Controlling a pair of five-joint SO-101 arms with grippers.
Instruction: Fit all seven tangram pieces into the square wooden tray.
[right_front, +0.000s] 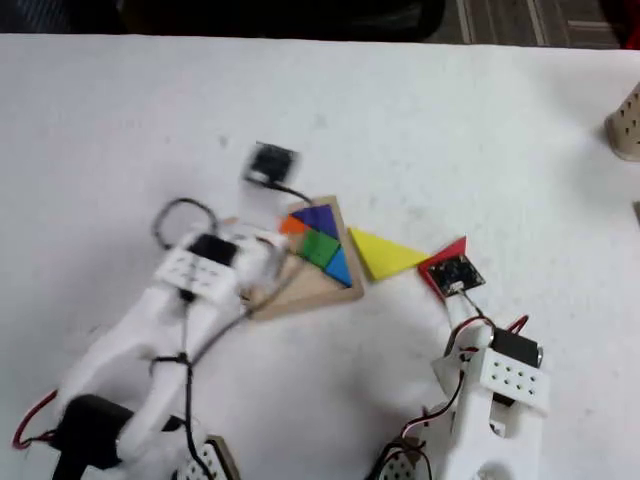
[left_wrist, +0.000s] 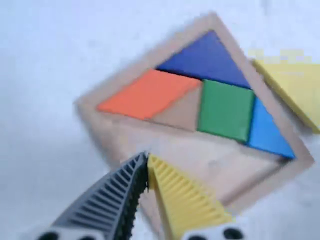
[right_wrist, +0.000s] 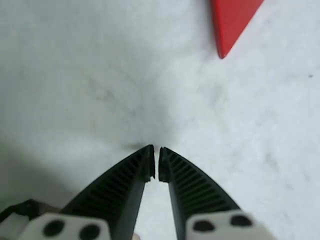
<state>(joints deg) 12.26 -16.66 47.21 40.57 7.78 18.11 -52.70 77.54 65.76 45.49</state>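
The square wooden tray (right_front: 300, 290) (left_wrist: 210, 165) lies at the table's middle. It holds an orange parallelogram (left_wrist: 147, 94), a dark blue triangle (left_wrist: 205, 60), a green square (left_wrist: 225, 110) and a light blue triangle (left_wrist: 267, 135). Between them a small wood-coloured triangle lies. A large yellow triangle (right_front: 385, 253) (left_wrist: 295, 90) lies on the table just outside the tray. Beside it lies a red triangle (right_front: 445, 255) (right_wrist: 232, 20). My left gripper (left_wrist: 147, 162) hangs shut and empty over the tray's bare half. Shut and empty too, my right gripper (right_wrist: 155, 162) hovers over bare table short of the red triangle.
My left wrist camera, a small black module on a cable (right_front: 270, 162), hangs just beyond the tray. A beige perforated object (right_front: 625, 125) stands at the right edge. The white table (right_front: 450, 130) spreads wide behind the tray, and its far edge runs along the top.
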